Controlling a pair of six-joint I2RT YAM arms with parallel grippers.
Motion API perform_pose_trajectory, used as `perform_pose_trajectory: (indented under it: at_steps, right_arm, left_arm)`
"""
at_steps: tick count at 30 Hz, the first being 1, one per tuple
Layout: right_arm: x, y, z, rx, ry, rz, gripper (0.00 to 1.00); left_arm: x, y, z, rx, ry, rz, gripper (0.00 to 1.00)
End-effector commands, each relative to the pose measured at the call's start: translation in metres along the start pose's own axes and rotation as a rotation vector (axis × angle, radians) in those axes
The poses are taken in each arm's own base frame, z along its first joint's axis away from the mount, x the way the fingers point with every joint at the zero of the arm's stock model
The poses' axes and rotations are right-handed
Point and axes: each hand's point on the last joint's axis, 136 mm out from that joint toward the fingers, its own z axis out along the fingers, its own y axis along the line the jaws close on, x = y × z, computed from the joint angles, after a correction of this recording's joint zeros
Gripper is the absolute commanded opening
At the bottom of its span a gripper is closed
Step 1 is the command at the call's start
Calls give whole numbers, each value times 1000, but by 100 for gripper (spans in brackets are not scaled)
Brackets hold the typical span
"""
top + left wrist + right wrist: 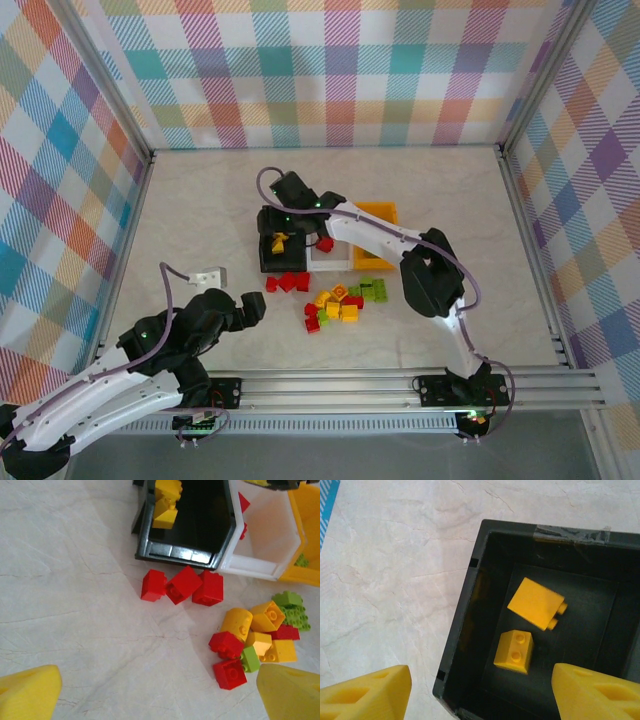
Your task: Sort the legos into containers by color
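The right fingers (365, 692) are spread wide with nothing between them, and they hang over the black bin (470, 630) at the centre of the top view. Directly under them, two yellow bricks (536, 603) lie on the bin floor, one flat and tilted, the other with its studs turned sideways. The left fingers (27, 692) are also fully spread and empty, well above the desk (65, 580) in the lower left of the top view.

The loose bricks are all on the desk below the bins in the top view. Three red bricks (182, 585) make a short row just in front of the black bin's near wall. The row's long axis runs left to right in the left wrist view, almost parallel to that wall. The mixed heap (255, 640) of red, yellow and green pieces lies to the right of the row.

In my judgement the left arm is nearer to the red row, which lies straight ahead of its fingers. The white bin (260, 535) seems to hold red pieces, so the red row probably belongs there. It stands just right of the black bin, next to the orange-yellow bin (307, 525).
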Motion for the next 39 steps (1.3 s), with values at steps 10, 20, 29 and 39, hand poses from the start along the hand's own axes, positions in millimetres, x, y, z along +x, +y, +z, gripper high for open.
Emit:
perform_pose_trajectory:
  at_steps: [10, 20, 29, 39]
  right_arm:
    - [71, -55, -108, -6, -64, 87, 75]
    - [114, -99, -144, 48, -96, 153, 75]
    - [117, -108, -160, 57, -134, 161, 76]
    - [114, -108, -170, 46, -165, 168, 76]
  left_arm:
    - [60, -88, 58, 131, 246, 244, 94]
    - [90, -97, 95, 3, 287, 407, 79]
    - [102, -77, 114, -87, 313, 427, 69]
    - [97, -25, 93, -213, 319, 381, 60]
